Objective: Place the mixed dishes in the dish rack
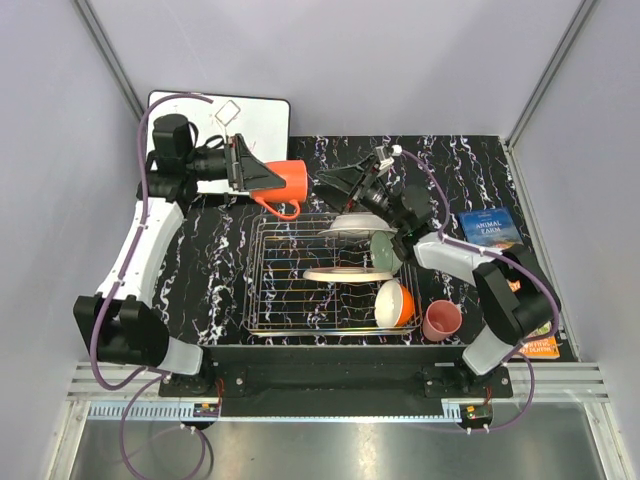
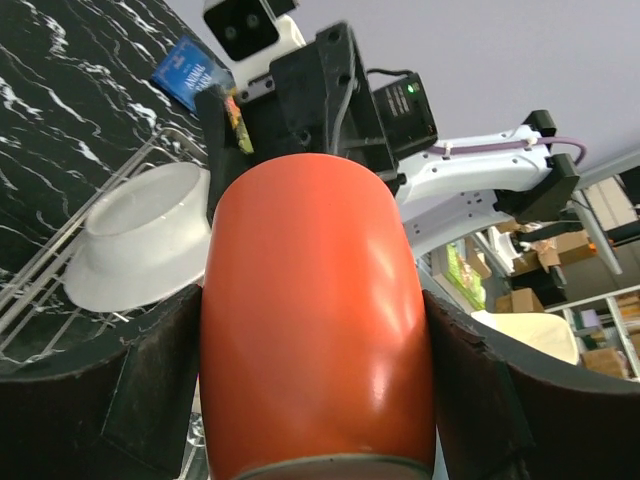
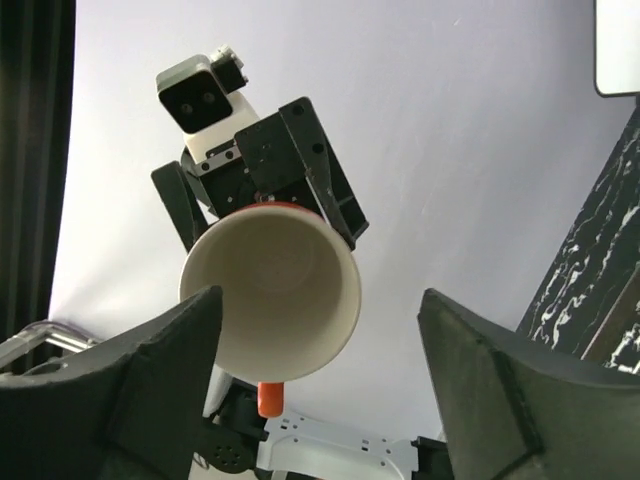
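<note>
My left gripper (image 1: 262, 178) is shut on the orange mug (image 1: 292, 181) and holds it sideways in the air above the far-left corner of the dish rack (image 1: 280, 292). In the left wrist view the mug (image 2: 315, 330) fills the gap between both fingers. My right gripper (image 1: 335, 184) is open and empty, facing the mug's white mouth (image 3: 272, 302) from a short way off. The white bowl (image 1: 354, 227), pale green bowl (image 1: 382, 250) and pink-cream plate (image 1: 340, 274) lie in the rack. The orange bowl (image 1: 395, 304) is at its front-right corner. The pink cup (image 1: 441, 320) stands on the table beside it.
A whiteboard (image 1: 220, 114) lies at the far left behind the left arm. A blue book (image 1: 490, 228) lies right of the rack, and another colourful book (image 1: 540, 346) sits by the right arm's base. Grey walls close in the black marbled table (image 1: 215, 260).
</note>
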Controlling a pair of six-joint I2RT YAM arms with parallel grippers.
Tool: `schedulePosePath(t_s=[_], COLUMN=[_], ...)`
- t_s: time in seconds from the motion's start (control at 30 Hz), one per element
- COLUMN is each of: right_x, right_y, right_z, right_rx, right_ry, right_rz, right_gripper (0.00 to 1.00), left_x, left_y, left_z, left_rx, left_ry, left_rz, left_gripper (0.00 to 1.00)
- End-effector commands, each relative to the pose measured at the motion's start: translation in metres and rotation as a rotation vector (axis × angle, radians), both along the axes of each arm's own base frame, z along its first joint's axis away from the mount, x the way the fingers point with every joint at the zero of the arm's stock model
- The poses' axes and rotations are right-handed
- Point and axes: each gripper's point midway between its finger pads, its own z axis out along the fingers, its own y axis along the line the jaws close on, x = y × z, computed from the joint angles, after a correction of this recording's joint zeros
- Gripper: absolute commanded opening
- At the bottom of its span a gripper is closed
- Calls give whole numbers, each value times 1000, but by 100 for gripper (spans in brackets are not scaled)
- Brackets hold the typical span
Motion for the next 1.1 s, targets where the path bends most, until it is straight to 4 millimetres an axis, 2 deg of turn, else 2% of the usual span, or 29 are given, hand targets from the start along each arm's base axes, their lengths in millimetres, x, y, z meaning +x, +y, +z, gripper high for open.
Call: schedulePosePath(t_s=[0.0,0.03,0.07,0.1,0.13,0.17,0.2,0.23,0.27,0.3,0.33,0.37,0.4,0.43,0.47,0.5,0.53,0.57,0.6,0.8,1.0,1.07], right_x=[-2,0,4,6,3,11,10,7,8,5,-1,-4,-9,-18,-23,-32,-38,-44,-53,-84,-101,-104], right_y=[-10,-19,-23,-30,-42,-56,-64,-80,-93,-103,-124,-138,-148,-168,-181,-199,-208,-217,-230,-263,-282,-288], right_z=[6,12,-2,-5,5,-9,-10,21,2,10,39,34,45,64,56,66,71,60,65,49,48,35], right_rx=[-69,-77,-133,-161,-173,-258,-310,-329,-482,-522,-525,-615,-633,-652,-730,-741,-761,-820,-826,-907,-955,-1017], right_ry=[-35,-42,-9,-3,-26,-10,-21,-83,-86,-110,-157,-167,-191,-205,-190,-189,-185,-158,-157,-126,-125,-84], right_rz=[-28,-50,-68,-90,-132,-186,-222,-322,-383,-433,-547,-593,-641,-726,-760,-835,-862,-871,-917,-990,-1038,-1030], right_gripper=[95,100,100,100,100,100,100,100,100,100,100,100,100,100,100,100,100,100,100,100,100,100], left_x=[-37,-37,-35,-35,-32,-19,-24,-20,-2,-8,-5,5,3,3,12,11,12,16,16,25,27,27], left_y=[6,9,11,14,18,22,25,27,37,36,39,50,46,47,59,52,54,58,55,50,39,32], left_z=[44,44,45,37,32,26,7,2,-19,-37,-50,-68,-78,-92,-108,-117,-127,-137,-144,-178,-219,-231], left_rx=[-52,-49,-40,-26,-7,53,112,168,300,381,444,560,608,664,780,827,870,918,943,1084,1182,1201], left_ry=[-138,-133,-170,-117,-111,-207,-113,-140,-190,-163,-166,-178,-181,-172,-184,-194,-189,-176,-174,-154,-138,-134], left_rz=[-81,-73,-60,-40,-13,43,73,105,193,187,200,259,247,247,296,278,278,289,278,243,190,167], left_gripper=[0,0,0,0,0,0,0,0,0,0,0,0,0,0,0,0,0,0,0,0,0,0])
